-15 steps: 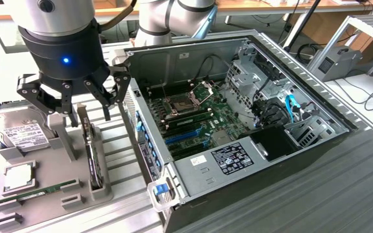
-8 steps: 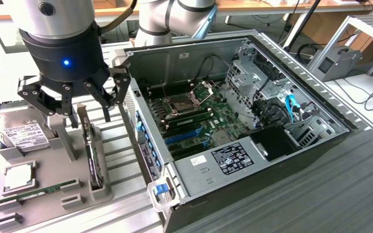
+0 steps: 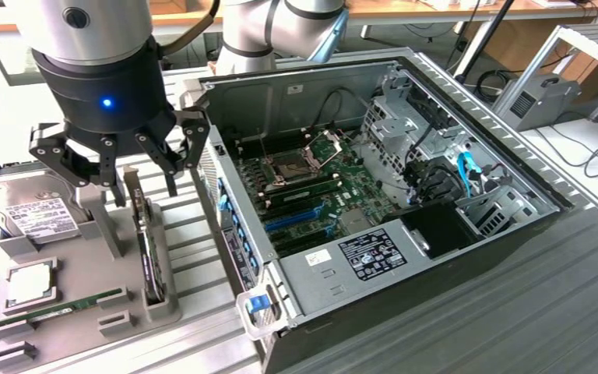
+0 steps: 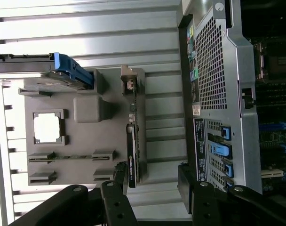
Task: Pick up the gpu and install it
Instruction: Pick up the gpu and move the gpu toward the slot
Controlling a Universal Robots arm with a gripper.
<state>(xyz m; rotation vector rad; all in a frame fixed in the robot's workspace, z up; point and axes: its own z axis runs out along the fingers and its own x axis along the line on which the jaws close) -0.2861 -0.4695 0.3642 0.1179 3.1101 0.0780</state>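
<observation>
The gpu (image 3: pixel 152 257) is a slim black card standing on its edge in a slot of the grey holder tray (image 3: pixel 81 331), with its silver bracket (image 3: pixel 133 191) at the far end. My gripper (image 3: pixel 122 175) hangs open just above the bracket end, nothing between its fingers. In the wrist view the gpu (image 4: pixel 133 150) lies along the tray (image 4: pixel 82 136), and its near end sits close to one black finger (image 4: pixel 115 186) of the gripper (image 4: pixel 152 188), off to one side of the gap. The open computer case (image 3: pixel 382 195) lies at the exterior view's right, blue slots (image 3: pixel 297 216) showing on its board.
On the tray lie a silver hard drive (image 3: pixel 29 206), a processor chip (image 3: pixel 31 284) and a green memory stick (image 3: pixel 60 310). The case's perforated rear panel (image 4: pixel 218 94) stands close beside the tray. The ribbed metal table (image 3: pixel 548 312) carries everything. Cables and shelving stand beyond.
</observation>
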